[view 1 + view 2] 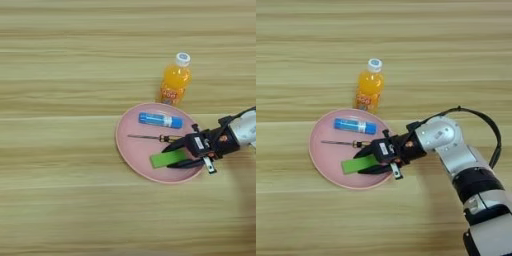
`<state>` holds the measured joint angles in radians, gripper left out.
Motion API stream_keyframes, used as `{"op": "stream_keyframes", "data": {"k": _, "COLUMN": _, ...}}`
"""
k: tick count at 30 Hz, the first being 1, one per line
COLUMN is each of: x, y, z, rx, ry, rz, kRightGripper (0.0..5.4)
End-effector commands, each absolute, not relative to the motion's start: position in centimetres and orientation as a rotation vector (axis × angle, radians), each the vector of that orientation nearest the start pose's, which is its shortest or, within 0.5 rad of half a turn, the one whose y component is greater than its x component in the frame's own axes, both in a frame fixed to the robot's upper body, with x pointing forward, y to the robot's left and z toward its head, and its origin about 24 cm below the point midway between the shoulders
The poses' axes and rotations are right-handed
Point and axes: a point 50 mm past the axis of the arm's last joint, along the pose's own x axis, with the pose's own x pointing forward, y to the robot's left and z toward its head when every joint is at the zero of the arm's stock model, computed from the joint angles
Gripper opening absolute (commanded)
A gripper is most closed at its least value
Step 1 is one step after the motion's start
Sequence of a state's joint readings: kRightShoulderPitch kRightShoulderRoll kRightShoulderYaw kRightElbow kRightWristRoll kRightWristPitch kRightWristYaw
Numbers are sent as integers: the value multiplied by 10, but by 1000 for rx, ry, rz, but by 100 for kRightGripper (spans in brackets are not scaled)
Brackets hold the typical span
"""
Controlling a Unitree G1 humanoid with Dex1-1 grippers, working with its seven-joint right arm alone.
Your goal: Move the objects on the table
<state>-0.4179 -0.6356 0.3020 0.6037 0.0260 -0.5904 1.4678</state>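
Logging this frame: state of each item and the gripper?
Bottle: upright, capped, on the table behind the plate.
Blue tube: lying on the plate.
Screwdriver: lying on the plate.
Green block: flat on the plate, between the fingers.
Gripper: closed on the block.

Plate (131, 150): I see it on the tabletop (60, 75), right of centre.
Bottle (176, 82): upright, just behind the plate's far rim.
Tube (160, 119): on the plate, at the back.
Screwdriver (152, 137): mid-plate, before the tube.
Block (168, 159): front right of the plate, between the fingers of my claw (175, 155).
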Motion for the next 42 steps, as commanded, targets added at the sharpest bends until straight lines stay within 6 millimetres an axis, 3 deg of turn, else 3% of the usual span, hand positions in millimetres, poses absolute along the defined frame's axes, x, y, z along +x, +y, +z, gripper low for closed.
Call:
{"op": "stream_keyframes", "data": {"k": 1, "x": 279, "y": -215, "z": 89, "rx": -819, "ry": 115, "rz": 1538, "kRightGripper": 140}}
{"op": "stream_keyframes", "data": {"k": 8, "x": 282, "y": -223, "z": 112, "rx": -702, "ry": 0, "rz": 1459, "kRightGripper": 140}}
{"op": "stream_keyframes", "data": {"k": 15, "x": 289, "y": -241, "z": 125, "rx": -693, "ry": -18, "rz": 1336, "kRightGripper": 140}}
{"op": "stream_keyframes", "data": {"k": 29, "x": 304, "y": -283, "z": 121, "rx": -714, "ry": 109, "rz": 1118, "kRightGripper": 140}}
{"op": "stream_keyframes", "data": {"k": 38, "x": 314, "y": -317, "z": 132, "rx": -703, "ry": 186, "rz": 885, "kRightGripper": 140}}
{"op": "stream_keyframes", "data": {"k": 42, "x": 314, "y": -324, "z": 125, "rx": -712, "ry": 246, "rz": 825, "kRightGripper": 140}}
